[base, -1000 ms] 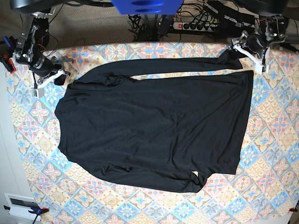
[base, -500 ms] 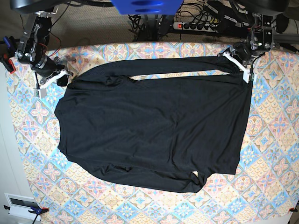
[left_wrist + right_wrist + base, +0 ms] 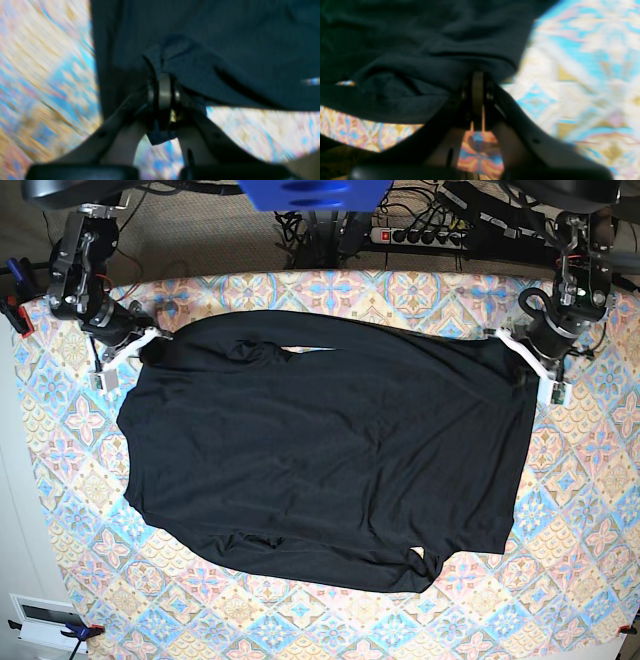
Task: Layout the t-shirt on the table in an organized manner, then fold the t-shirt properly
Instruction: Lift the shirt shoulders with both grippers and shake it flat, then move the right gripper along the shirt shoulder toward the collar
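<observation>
Fabric fills most of the near half of the surface (image 3: 590, 510): the t-shirt (image 3: 330, 460) lies spread flat, its long axis running side to side across the base view, with one sleeve tucked along the near edge and a small fold near its cuff. Moving back, the body of the garment looks smooth and broad, and then we reach the far edge, where both arms are working. Left hand (image 3: 530, 375), on the right of the base view, is clamped tight on the cuff end of the far sleeve, and the wrist view shows a tuft of black cloth pinched between its fingers. Right hand (image 3: 140, 345), on the left of the base view, is closed on the shoulder end of that same sleeve. So each hand holds one end of that sleeve, with the whole shirt lying toward the near side from both. I'd judge any fold would carry this sleeve nearward over the body.
</observation>
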